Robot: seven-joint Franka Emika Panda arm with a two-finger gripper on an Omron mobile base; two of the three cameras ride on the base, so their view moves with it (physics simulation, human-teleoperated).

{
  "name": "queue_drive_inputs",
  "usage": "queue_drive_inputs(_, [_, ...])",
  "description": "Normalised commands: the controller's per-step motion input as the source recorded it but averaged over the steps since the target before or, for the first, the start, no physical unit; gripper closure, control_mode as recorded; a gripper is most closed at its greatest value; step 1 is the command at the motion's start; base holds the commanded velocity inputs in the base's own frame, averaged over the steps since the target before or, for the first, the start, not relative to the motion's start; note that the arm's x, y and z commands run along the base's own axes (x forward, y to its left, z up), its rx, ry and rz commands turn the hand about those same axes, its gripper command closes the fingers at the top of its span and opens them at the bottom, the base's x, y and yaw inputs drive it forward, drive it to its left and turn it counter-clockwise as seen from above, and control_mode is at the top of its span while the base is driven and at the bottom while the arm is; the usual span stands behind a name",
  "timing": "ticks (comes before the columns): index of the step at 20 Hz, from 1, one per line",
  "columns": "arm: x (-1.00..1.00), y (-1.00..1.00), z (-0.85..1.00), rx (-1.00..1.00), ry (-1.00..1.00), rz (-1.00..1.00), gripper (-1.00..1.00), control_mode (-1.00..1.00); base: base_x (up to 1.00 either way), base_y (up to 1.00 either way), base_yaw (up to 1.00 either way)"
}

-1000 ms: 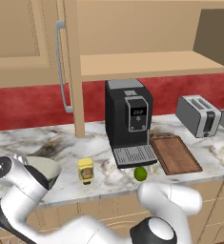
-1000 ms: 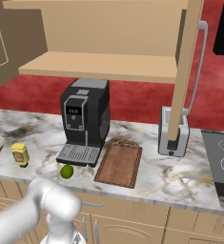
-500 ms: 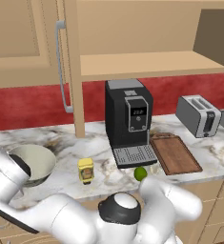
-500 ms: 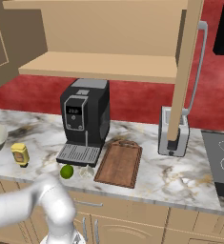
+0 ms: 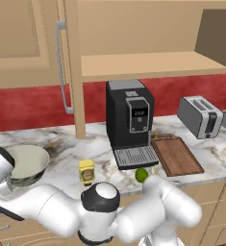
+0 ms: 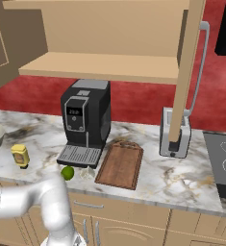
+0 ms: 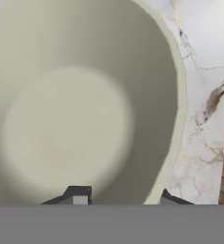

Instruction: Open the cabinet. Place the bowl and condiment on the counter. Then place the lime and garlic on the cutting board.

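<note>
One end effector (image 7: 118,196) astride bowl (image 7: 75,105) rim

Kitchen: coffee machine (image 5: 130,122), toaster (image 5: 199,116), cabinet (image 5: 32,45)

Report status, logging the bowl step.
Tool open astride bowl rim. Bowl on counter, left of yellow bottle. Nothing in the way.

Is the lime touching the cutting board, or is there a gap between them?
Apart. In the right base view the lime lies on the counter in front of the coffee machine, with the garlic between it and the cutting board.
</note>
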Motion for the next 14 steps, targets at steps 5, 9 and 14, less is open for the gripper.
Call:
queue_drive_inputs(5, [-0.02, 0.03, 0.07, 0.0, 0.01, 0.0, -1.0, -1.0, 0.0, 0.0, 0.0])
queue_drive_inputs(9, [-0.24, 0.0, 0.18, 0.0, 0.0, 0.0, -1.0, -1.0, 0.0, 0.0, 0.0])
queue_drive_inputs(14, [-0.7, -0.11, 0.02, 0.0, 0.0, 0.0, -1.0, -1.0, 0.0, 0.0, 0.0])
